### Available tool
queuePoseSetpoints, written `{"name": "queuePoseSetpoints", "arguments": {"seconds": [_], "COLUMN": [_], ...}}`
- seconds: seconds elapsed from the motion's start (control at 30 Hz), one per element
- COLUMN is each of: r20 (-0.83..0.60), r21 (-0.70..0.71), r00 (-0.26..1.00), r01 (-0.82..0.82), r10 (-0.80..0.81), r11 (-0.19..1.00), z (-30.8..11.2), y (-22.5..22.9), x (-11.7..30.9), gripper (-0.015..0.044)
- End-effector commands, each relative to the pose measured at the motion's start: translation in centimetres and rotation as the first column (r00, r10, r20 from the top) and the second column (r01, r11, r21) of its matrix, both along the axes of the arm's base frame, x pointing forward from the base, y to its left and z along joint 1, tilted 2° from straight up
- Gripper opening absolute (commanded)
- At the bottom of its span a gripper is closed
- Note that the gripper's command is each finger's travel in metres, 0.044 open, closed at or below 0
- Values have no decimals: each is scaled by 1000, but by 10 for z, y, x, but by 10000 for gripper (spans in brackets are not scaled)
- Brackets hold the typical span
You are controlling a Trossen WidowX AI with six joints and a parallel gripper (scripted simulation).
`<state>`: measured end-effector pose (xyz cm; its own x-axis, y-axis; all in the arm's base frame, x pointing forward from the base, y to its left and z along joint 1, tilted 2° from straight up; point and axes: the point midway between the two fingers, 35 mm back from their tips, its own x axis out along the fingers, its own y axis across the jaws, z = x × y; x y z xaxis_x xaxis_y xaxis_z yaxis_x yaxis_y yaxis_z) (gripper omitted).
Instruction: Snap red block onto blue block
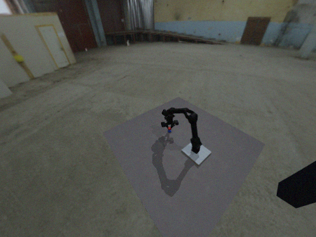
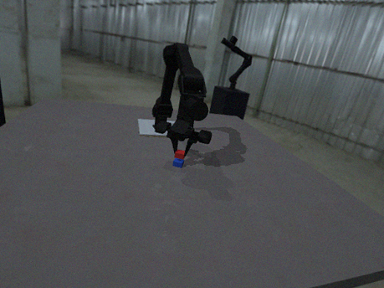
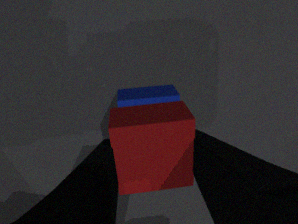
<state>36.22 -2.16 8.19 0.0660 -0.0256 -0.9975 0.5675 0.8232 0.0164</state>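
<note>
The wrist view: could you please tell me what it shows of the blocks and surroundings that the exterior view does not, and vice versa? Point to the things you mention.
Only wrist: the red block's broad face close up, filling the space between the black fingers.

Only exterior: the black robot arm's upper links (image 2: 190, 77) and the pale base plate (image 2: 150, 127).

Both: the red block (image 2: 179, 154) (image 3: 155, 155) gripped, and the blue block (image 2: 178, 162) (image 3: 148, 94).
</note>
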Motion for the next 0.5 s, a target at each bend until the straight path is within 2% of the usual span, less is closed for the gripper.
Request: {"name": "queuePoseSetpoints", "arguments": {"seconds": [0.0, 0.47], "r20": [-11, -11], "r21": [-2, -2], "r00": [1000, 1000], "r01": [4, 4], "r10": [-4, -4], "r11": [1000, 1000], "z": [-9, -14], "y": [0, 0], "x": [-2, -2], "gripper": [0, 0]}}
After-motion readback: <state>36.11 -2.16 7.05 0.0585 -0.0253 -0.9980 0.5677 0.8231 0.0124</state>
